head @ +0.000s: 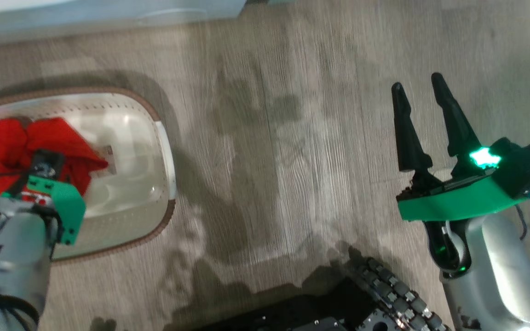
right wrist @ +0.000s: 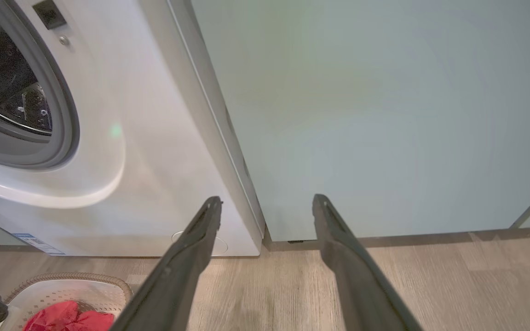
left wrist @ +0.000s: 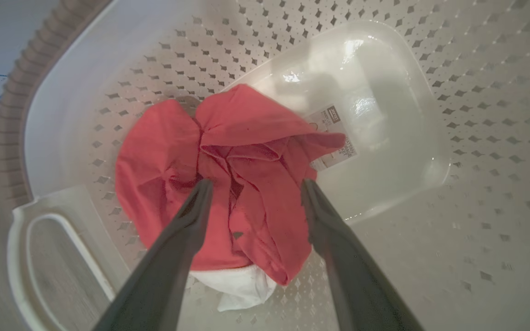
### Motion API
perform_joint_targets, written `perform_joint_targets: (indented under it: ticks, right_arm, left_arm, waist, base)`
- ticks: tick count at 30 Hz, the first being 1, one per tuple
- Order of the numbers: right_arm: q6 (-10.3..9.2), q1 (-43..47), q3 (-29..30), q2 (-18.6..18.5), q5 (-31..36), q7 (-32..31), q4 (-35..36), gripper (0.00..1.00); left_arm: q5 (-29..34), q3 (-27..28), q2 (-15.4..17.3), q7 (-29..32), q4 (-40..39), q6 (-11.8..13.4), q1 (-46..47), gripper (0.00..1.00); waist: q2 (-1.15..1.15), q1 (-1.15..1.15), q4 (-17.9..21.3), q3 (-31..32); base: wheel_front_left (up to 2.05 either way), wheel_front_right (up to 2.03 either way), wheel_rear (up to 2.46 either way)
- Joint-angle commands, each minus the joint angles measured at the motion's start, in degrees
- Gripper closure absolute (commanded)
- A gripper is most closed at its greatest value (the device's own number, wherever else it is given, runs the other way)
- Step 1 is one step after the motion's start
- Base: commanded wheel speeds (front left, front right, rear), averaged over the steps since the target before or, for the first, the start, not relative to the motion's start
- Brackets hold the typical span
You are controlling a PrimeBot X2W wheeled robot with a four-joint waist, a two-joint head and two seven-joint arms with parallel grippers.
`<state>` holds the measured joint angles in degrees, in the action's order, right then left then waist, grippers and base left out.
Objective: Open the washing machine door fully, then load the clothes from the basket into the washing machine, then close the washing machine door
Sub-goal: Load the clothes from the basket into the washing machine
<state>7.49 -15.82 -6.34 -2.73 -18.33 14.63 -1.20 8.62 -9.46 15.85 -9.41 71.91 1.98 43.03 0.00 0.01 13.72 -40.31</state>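
The washing machine stands beyond the basket with its drum uncovered, so the door step looks done. The clothes, red over a white piece, all lie inside the basket. The left gripper hangs just above them, fingers wide and empty. The right gripper hovers well aside of the basket, fingers wide and empty. Loading and closing the door remain.
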Motion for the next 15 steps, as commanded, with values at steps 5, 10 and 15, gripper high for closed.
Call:
perform_joint_targets:
  ticks: [5, 10, 15]
  right_arm:
    - [0.0, -0.38, -0.72, -0.15, -3.6, 0.37, 2.42, 0.0]
    - [0.0, -1.19, -1.0, -0.15, -4.04, 0.37, 3.07, 0.0]
    - [0.0, -1.83, -0.36, -0.15, -4.34, 0.37, 3.48, 0.0]
  left_arm:
    - [-0.24, 1.07, 4.05, 2.26, 0.78, 0.85, 2.13, 0.0]
    - [0.36, -0.26, 6.11, 5.71, 1.43, 0.22, 4.84, 0.0]
    - [0.78, -1.14, 7.11, 8.47, 1.67, 1.26, 7.21, 0.0]
  waist:
    - [0.0, -0.01, 0.85, -5.02]
    - [0.0, -0.01, 1.72, -8.75]
    - [0.0, -0.01, 2.1, -11.27]
  base:
    - [0.0, 0.0, 0.0]
    - [0.0, 0.0, 0.0]
    - [0.0, 0.0, 0.0]
